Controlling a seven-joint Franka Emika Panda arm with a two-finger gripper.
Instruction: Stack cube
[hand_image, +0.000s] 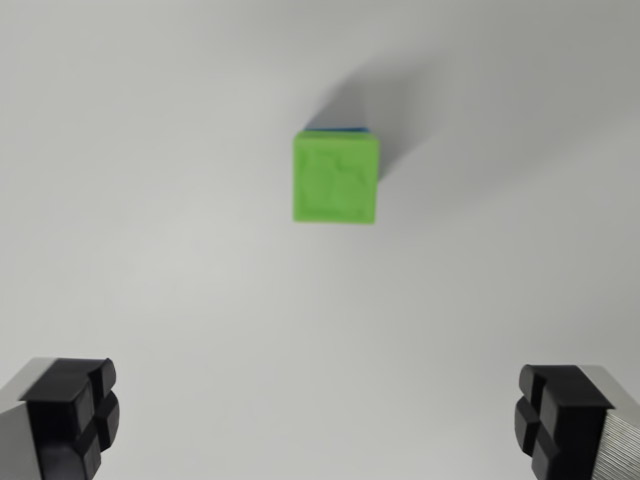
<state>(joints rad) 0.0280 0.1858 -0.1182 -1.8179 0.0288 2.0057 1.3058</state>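
- A bright green plastic cube (336, 178) is seen from above, a little above the middle of the wrist view and slightly toward the wrist view's right
- Its top face is turned to the camera, and a faint raised pattern can be made out on it, though the blur keeps the shape from being read
- A thin strip of blue (345, 128) is glimpsed along the green cube's far edge, directly beneath it; the green cube is seated on this blue block, with their edges closely lined up
- Little more of the blue block can be told, since nearly all of it is hidden under the green one
- A soft grey shadow is thrown from the stack toward the upper right of the view
- The stack is set on a plain white matte tabletop (160, 250), which fills the whole view
- The robot's gripper (320, 425) is held wide apart, nothing caught in it: one black rubber-padded fingertip (70, 410) is seen in the bottom left corner, the other in the bottom right corner
- Bare white surface is seen between the two fingertips
- The stack is placed well clear of both fingertips, further up the view, and is touched by neither
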